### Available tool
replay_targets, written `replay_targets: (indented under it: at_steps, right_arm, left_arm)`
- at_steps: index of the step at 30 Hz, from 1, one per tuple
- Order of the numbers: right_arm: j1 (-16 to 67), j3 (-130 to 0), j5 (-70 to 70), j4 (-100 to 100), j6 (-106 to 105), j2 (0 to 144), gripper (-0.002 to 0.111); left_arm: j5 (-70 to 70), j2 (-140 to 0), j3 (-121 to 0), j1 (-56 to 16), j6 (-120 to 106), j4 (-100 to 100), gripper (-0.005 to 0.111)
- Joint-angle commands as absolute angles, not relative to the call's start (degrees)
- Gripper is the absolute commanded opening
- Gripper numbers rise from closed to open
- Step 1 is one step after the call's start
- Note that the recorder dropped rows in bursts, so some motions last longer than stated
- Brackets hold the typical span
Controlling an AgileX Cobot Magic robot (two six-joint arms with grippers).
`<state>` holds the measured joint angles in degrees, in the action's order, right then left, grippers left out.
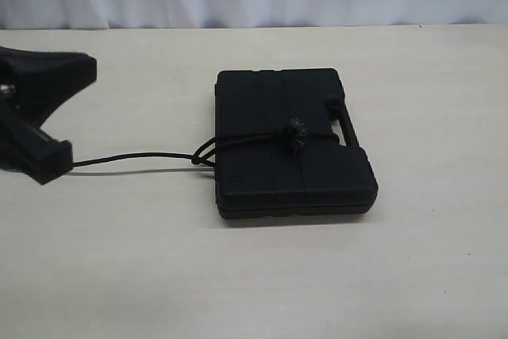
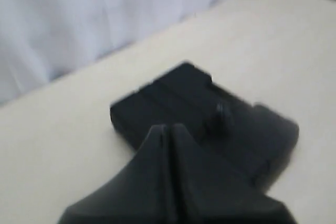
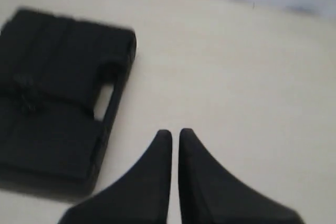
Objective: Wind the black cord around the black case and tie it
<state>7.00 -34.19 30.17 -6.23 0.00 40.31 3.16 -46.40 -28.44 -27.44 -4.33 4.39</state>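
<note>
On the desk (image 1: 254,283), one black case (image 1: 317,176) lies flat, one black cord (image 1: 135,157) bound across its lid; left pincer (image 1: 57,163), held above the cord's tail, is clenched, empty, right pincer (image 3: 175,132) hovers clenched, empty.

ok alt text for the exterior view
A flat black case lies on a pale table, with a black cord wrapped across its lid and a frayed knot on top. The cord's tail runs left beneath the shut left gripper.
</note>
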Motion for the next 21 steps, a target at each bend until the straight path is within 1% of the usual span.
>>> replay_targets:
  at_steps: [1, 3, 8, 16, 18, 21]
  right_arm:
    - [6.8, -24.6, 14.6, -6.7, -0.8, 31.0, 0.004]
    - [6.8, -22.0, 14.1, -6.7, -0.8, 27.4, 0.004]
    - [6.8, -18.6, 14.5, -6.7, -0.8, 21.0, 0.004]
    - [11.1, -18.3, 16.1, -6.0, -0.7, 19.2, 0.004]
    - [11.5, -18.3, 16.1, -5.0, -0.7, 17.9, 0.004]
    - [11.5, -16.8, 13.8, -5.0, -0.7, 13.6, 0.004]
  left_arm:
    - [-23.6, -44.0, -18.8, -27.7, -4.7, 3.0, 0.000]
    - [-27.0, -44.0, -17.2, -27.7, -4.7, 3.0, 0.000]
    - [-25.6, -44.0, -17.2, -27.7, -4.7, 3.0, 0.000]
    - [-25.6, -43.9, -16.6, -27.7, -4.7, 3.3, 0.000]
    - [-25.9, -42.3, -15.4, -27.7, -4.7, 0.0, 0.000]
    - [-27.9, -36.6, -10.1, -27.7, -4.7, -4.9, 0.000]
